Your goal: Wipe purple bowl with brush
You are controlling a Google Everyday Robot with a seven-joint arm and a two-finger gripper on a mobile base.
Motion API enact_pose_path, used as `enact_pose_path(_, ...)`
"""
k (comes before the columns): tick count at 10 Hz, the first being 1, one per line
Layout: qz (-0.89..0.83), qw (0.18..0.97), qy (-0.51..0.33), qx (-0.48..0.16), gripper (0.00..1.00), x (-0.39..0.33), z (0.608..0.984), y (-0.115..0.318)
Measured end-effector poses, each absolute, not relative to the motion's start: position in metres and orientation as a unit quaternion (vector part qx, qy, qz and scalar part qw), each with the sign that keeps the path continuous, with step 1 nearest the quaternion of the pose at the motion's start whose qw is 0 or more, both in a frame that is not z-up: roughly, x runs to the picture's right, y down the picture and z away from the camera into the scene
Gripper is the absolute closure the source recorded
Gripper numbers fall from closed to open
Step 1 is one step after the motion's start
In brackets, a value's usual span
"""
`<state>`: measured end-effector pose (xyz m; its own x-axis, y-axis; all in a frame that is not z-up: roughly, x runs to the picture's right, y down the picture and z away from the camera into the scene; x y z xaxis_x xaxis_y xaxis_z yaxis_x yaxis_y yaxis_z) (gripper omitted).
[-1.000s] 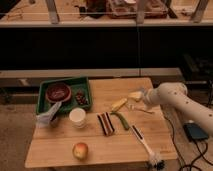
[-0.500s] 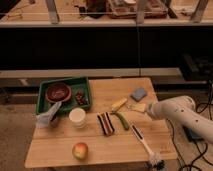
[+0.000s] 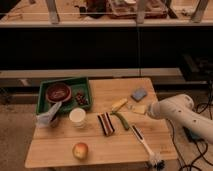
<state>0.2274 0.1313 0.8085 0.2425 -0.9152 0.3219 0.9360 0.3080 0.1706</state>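
The purple bowl [image 3: 58, 92] sits in the green tray [image 3: 48, 103] at the table's back left; it looks dark reddish here. The brush [image 3: 143, 143] lies on the table at the front right, with its handle pointing back-left and its bristle head [image 3: 156, 161] at the table's front edge. My gripper [image 3: 145, 109] is at the end of the white arm [image 3: 175, 110], which comes in from the right. The gripper is low over the table next to a pale yellow object [image 3: 138, 108], behind the brush and far from the bowl.
A white cup [image 3: 77, 116], a dark striped object [image 3: 105, 123], a green vegetable [image 3: 122, 120], a yellow fruit [image 3: 119, 104], a blue sponge [image 3: 138, 93], an apple [image 3: 80, 150] and a crumpled bag [image 3: 48, 116] lie on the wooden table. A dark panel stands behind the table.
The arm has swung from the back right toward the front; the gripper now sits nearer the brush handle. The objects have not moved.
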Motion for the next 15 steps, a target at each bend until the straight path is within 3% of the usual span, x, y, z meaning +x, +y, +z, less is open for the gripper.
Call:
enact_pose_path(6, -0.55, 0.804, -0.222, -0.037, 0.2, 0.239, 0.811, 0.129)
enact_pose_path(12, -0.687, 0.688, -0.233, -0.031, 0.2, 0.228, 0.821, 0.11)
enact_pose_path(15, -0.71, 0.659, -0.244, -0.04, 0.2, 0.217, 0.805, 0.141)
